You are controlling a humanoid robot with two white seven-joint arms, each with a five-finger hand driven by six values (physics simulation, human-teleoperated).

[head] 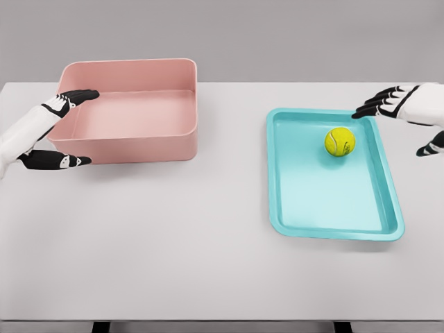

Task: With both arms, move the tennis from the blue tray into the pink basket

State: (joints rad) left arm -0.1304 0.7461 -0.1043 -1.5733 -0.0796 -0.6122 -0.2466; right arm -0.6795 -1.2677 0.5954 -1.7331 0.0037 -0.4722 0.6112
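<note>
A yellow tennis ball (340,141) lies in the upper right part of the blue tray (305,208) on the right of the white table. The pink basket (139,142) stands at the back left and holds nothing. My left hand (66,128) is open at the basket's left end, fingers over the rim and thumb by the front corner. My right hand (402,118) is open above the tray's far right corner, its fingertips pointing left, a short way from the ball.
The white table (173,250) spreads wide in front of both containers, with a gap between basket and tray. Its front edge runs along the bottom of the view.
</note>
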